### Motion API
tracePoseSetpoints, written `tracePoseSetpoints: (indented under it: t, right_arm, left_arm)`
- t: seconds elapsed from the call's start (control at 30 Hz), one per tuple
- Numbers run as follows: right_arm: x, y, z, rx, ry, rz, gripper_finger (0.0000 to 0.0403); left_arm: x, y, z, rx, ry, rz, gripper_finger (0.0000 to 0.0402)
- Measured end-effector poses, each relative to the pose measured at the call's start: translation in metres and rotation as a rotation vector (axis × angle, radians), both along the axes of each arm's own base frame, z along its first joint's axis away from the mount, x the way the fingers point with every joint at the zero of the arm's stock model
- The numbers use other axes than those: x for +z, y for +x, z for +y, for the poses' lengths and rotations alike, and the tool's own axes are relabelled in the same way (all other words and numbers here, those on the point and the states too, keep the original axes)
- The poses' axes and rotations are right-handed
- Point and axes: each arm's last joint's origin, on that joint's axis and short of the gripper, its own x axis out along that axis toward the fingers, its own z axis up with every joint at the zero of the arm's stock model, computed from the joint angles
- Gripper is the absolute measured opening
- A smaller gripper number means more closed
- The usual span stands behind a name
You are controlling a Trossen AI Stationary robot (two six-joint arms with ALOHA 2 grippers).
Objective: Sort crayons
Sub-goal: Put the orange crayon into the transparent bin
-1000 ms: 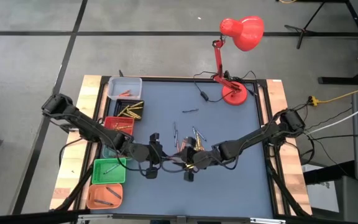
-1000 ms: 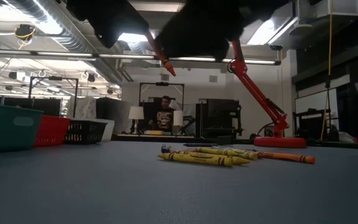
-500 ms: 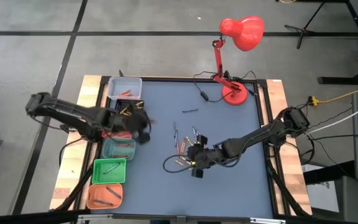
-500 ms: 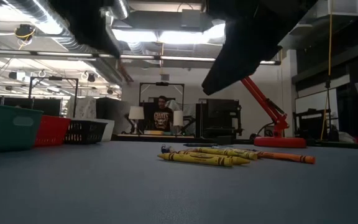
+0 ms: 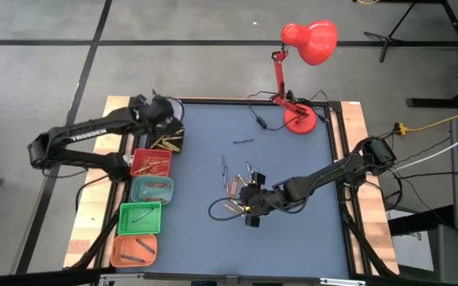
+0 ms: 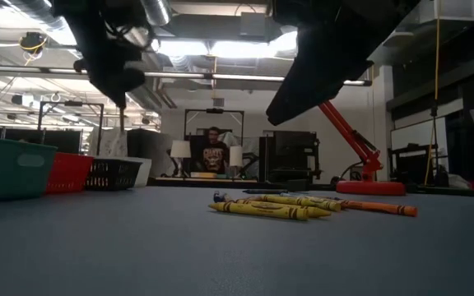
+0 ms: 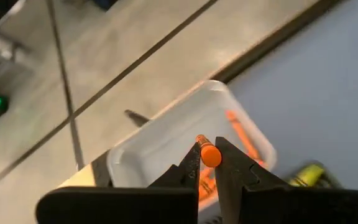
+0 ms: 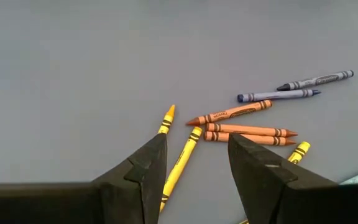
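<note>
Orange is what I'm seeing between the fingers of my left gripper (image 7: pixel 207 163): they are pinching an orange crayon (image 7: pixel 209 154) end-on, right above the clear bin (image 7: pixel 166 140) at the far left corner of the table (image 5: pixel 293 159). That bin is already holding a few orange crayons of its own (image 7: pixel 240 134). From above, I'm reading the left arm as stretching over the row of bins, with its gripper (image 5: pixel 159 111) hanging over that corner bin.

My right gripper (image 8: pixel 194 155) is sitting low over the middle of the mat with its fingers partly open and nothing between them. It is pointing at the loose crayons (image 8: pixel 244 121) lying flat on the table: two yellow ones just ahead of the fingertips, three orange ones touching each other side by side, and two dark bluish ones a little beyond. I'm also catching the tip of another yellow one beside them.

Along the left edge I'm seeing the other bins: a black bin (image 5: pixel 168 143) with yellow crayons, a red bin (image 5: pixel 151 163), a teal bin (image 5: pixel 152 191), a green bin (image 5: pixel 139 218) and an orange bin (image 5: pixel 133 250). Their contents are too small for me to be sure of colours. A red desk lamp (image 5: pixel 304 48) is standing at the far right corner.
</note>
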Motion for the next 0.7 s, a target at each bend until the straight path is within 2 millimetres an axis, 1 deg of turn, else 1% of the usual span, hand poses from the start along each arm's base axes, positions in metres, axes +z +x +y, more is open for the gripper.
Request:
tracePoseSetpoints:
  t: [0.17,0.33,0.53,0.7]
  right_arm:
    - [0.000,0.000,0.000,-0.001,-0.001,0.001,0.0170]
    - [0.000,0.000,0.000,-0.001,-0.002,0.002,0.0170]
    - [-0.001,0.000,0.000,-0.001,-0.003,0.003,0.0170]
    - [-0.001,0.000,0.000,-0.001,-0.003,0.003,0.0170]
  left_arm:
    - [-0.011,-0.006,0.030,0.124,-0.032,0.015,0.0013]
    - [-0.029,-0.007,0.053,0.208,-0.081,0.075,0.0013]
    - [-0.049,-0.003,0.070,0.249,-0.118,0.119,0.0016]
    - [-0.061,0.001,0.077,0.260,-0.142,0.149,0.0041]
